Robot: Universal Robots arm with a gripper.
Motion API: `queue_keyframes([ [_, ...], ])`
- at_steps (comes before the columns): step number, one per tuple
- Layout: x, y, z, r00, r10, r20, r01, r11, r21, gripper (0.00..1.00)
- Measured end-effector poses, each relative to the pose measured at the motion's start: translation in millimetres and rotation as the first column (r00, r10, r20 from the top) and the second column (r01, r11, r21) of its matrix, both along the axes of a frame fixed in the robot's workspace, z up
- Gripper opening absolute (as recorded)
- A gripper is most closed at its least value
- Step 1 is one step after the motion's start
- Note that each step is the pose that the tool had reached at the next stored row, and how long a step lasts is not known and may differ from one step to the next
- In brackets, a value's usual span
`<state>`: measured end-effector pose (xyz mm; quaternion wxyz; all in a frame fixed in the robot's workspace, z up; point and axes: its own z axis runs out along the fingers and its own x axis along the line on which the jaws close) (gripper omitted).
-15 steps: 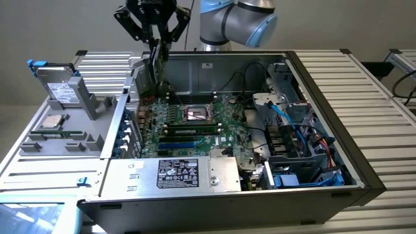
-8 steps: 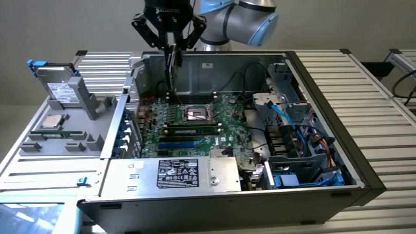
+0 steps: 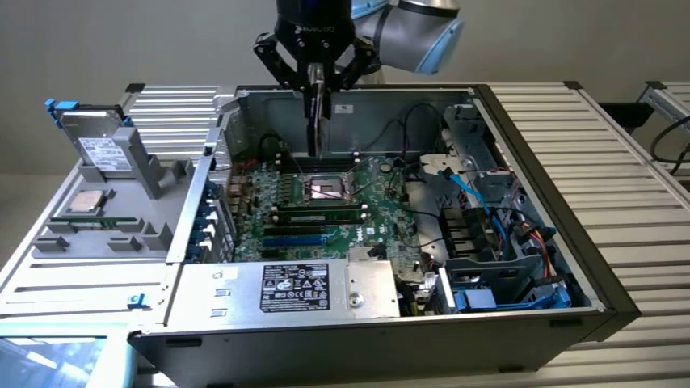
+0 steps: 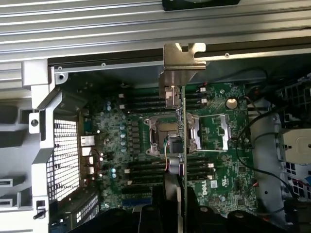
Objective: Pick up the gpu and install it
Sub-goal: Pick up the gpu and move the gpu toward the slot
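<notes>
In the upper centre of the exterior view, the black gripper (image 3: 313,77) has its two angular fingers drawn in tight on the gpu (image 3: 313,121). The thin, flat card is clamped by its upper edge and hangs upright and edge-on, so it reads as a narrow dark strip. It hangs over the open computer case (image 3: 544,210), a box of dull grey sheet metal with a black rim, above the rear part of the green motherboard (image 3: 372,202). In the wrist view the gpu (image 4: 183,104) is again a slim line, with its bright stamped-steel end bracket (image 4: 178,65) at the far end, notched and folded. The line crosses the square, metal-framed processor socket (image 4: 167,133) on the board below. Rows of long black slots flank the socket. At the lower centre of the exterior view sits a boxy silver power supply (image 3: 216,295) with a black label. Glossy blue cables (image 3: 471,198) loop through the case on the exterior view's right. On the exterior view's left, a moulded grey tray (image 3: 65,259) holds a silver drive (image 3: 99,145) with a white label and a small square processor chip (image 3: 86,202). Everything stands on a ribbed aluminium table (image 3: 631,145).
</notes>
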<state>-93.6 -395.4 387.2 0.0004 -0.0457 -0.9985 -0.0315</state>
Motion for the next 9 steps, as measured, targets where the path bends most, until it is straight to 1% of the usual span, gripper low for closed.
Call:
queue_keyframes([
  [4, 17.9, -0.7, -3.3, 1.0000, 0.000, 0.0000, 0.000, 1.0000, 0.0000, 0.29],
  [9, 36.0, -0.9, -7.3, 1.0000, 0.000, 0.0000, 0.000, 1.0000, 0.0001, 0.29],
])
